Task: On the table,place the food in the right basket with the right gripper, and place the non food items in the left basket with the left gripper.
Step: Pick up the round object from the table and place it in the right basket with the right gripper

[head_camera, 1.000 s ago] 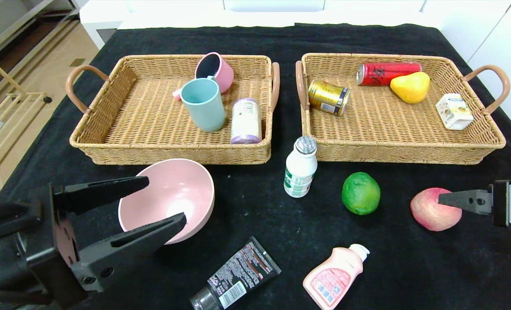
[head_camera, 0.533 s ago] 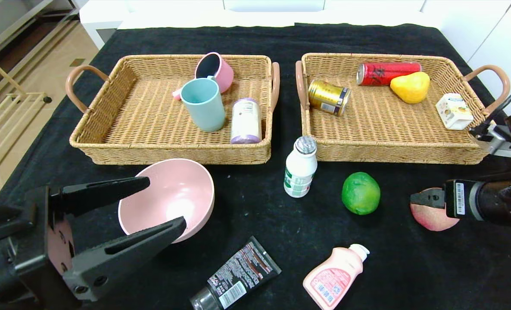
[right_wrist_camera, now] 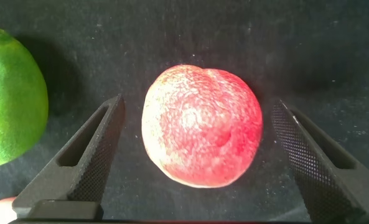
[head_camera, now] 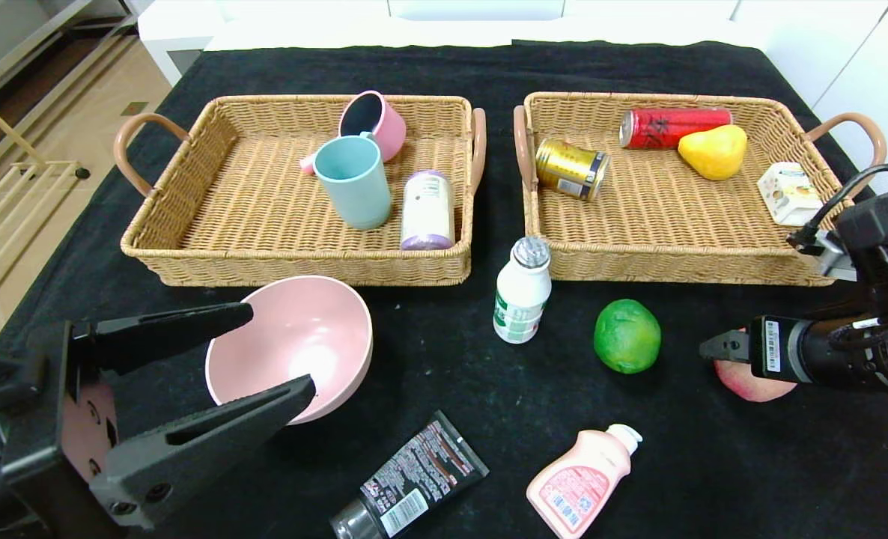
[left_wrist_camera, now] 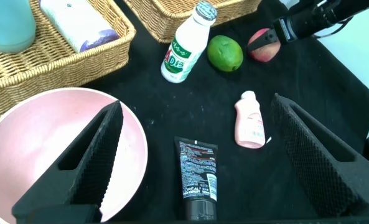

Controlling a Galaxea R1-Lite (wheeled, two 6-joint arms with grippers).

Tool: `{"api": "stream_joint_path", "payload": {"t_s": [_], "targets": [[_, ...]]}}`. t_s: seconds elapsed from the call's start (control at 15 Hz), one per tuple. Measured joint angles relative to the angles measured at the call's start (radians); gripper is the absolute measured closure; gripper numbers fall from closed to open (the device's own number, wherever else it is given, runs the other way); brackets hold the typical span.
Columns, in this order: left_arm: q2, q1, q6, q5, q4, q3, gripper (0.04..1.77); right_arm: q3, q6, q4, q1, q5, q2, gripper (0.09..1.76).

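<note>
Pink-red, the peach [right_wrist_camera: 201, 126] lies on the black worktop [head_camera: 489, 67] at the near right, between the two spread fingers of the right pincer [right_wrist_camera: 196, 162], which do not touch it. From the head camera that pincer [head_camera: 716, 348] reaches in from the right and covers most of the peach [head_camera: 751, 385]. Left of it sits the lime [head_camera: 627, 335], and further left the white bottle [head_camera: 522, 290] stands upright just in front of the right basket [head_camera: 683, 258].

Nearer, the pale pink bottle [head_camera: 586, 477] lies on its side with its cap pointing far-right, and the black tube [head_camera: 410, 479] lies left of it, cap toward the near edge. The pink bowl [head_camera: 298, 344] rests upright just before the left basket [head_camera: 294, 266].

At the near left the left pincer [head_camera: 279, 348] hangs with fingers wide apart and holds nothing; in its wrist view one finger [left_wrist_camera: 84, 168] is over the bowl [left_wrist_camera: 41, 130] and the tube [left_wrist_camera: 196, 177] lies in the gap.

Inside the left basket are a teal cup [head_camera: 354, 182], a pink cup [head_camera: 373, 123] on its side and a white jar with a purple lid [head_camera: 427, 209]. Inside the right basket are a gold can [head_camera: 571, 168], a red can [head_camera: 672, 127], a yellow pear [head_camera: 713, 151] and a small carton [head_camera: 787, 193].
</note>
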Motion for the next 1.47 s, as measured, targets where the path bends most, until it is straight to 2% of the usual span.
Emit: {"api": "stream_joint_path", "payload": {"t_s": [0.53, 0.67, 0.73, 0.8, 1.47], "targets": [[-0.008, -0.001, 0.000, 0.000, 0.000, -0.004, 0.09, 0.000, 0.009, -0.001, -0.001, -0.002, 0.029, 0.14], [-0.013, -0.001, 0.001, 0.000, 0.000, -0.005, 0.09, 0.000, 0.010, -0.001, -0.001, 0.000, 0.030, 0.50], [-0.015, -0.002, 0.002, 0.000, 0.000, -0.005, 0.09, 0.000, 0.011, -0.001, 0.000, 0.000, 0.030, 0.62], [-0.017, -0.004, 0.002, 0.000, 0.000, -0.005, 0.09, 0.000, 0.011, -0.002, 0.000, -0.001, 0.031, 0.66], [-0.026, -0.015, 0.002, 0.000, 0.000, -0.005, 0.09, 0.006, 0.017, -0.003, 0.009, -0.001, 0.039, 0.68]]}}
